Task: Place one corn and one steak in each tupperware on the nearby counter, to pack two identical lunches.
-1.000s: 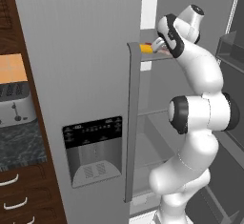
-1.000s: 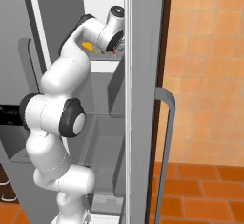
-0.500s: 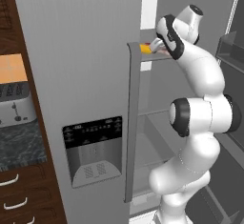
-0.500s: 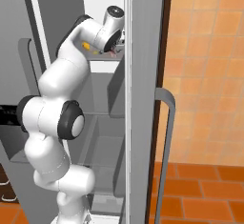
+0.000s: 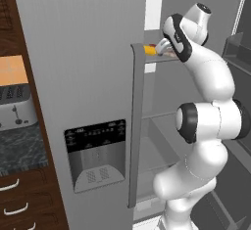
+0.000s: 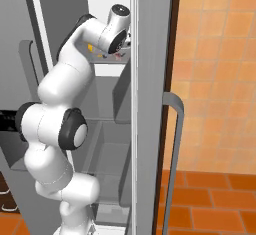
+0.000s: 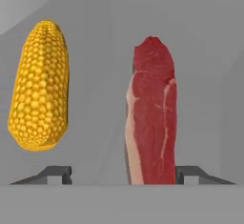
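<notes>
Hand view looks straight down on a grey fridge shelf (image 7: pixel 95 99), and that shelf serves as the landmark for everything else. On it lie a corn cob (image 7: pixel 40 87) and a steak strip (image 7: pixel 152 113), side by side with a bare strip of shelf between them, not touching. The cob sits toward the left of this view and the steak toward the middle. Both run lengthwise away from the camera. The steak is red with a pale fatty edge and streaks; its near end reaches down between the two dark fingertips (image 7: pixel 57 174) at the bottom of the view. The gripper (image 7: pixel 125 174) has its jaws spread apart with a tip on either side of the steak's near end; neither tip is seen pressing on the meat, and the cob lies mostly outside the left tip.

From the left base view, the white arm (image 5: pixel 206 126) rises beside the closed fridge door (image 5: pixel 83 77) and bends into the open compartment, the hand at the shelf, where the yellow cob (image 5: pixel 149 50) shows just past the door handle (image 5: pixel 137 126). A toaster (image 5: pixel 14 109) stands on the marbled counter (image 5: pixel 19 148) well left of the shelf.

From the right base view, the hand reaches in over the same shelf (image 6: pixel 112 61), with small spots of yellow and red beneath it.
</notes>
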Tool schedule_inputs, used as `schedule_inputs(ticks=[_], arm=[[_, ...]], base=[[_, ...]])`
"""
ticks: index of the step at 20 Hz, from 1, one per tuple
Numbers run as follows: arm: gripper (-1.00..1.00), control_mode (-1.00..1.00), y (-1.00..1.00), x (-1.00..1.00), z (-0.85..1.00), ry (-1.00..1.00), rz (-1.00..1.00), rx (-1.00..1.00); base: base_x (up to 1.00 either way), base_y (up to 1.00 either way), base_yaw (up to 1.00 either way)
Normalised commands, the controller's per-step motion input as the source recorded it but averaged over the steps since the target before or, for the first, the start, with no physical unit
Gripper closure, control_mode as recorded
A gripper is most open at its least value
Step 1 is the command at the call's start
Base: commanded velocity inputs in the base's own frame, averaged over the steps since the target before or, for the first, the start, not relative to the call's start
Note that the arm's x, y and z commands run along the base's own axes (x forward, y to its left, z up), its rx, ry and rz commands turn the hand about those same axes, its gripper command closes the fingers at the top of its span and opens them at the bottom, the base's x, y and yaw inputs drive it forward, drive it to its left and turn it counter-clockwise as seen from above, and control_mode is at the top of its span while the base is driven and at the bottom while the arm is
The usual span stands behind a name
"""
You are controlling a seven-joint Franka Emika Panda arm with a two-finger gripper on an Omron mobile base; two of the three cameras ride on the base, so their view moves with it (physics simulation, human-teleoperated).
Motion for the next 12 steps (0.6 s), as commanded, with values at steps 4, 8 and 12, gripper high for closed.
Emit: schedule_inputs(ticks=[4, 8, 12], arm=[[1.00, -1.00, 0.00, -0.27, -0.05, 0.00, 0.00, 0.00], [1.00, -1.00, -0.04, -0.50, -0.06, -0.02, 0.00, 0.01], [1.00, -1.00, -0.08, -1.00, 0.01, -0.10, -0.04, 0.03]], base=[[0.00, 0.00, 0.00], [0.00, 0.00, 0.00], [0.00, 0.00, 0.00]])
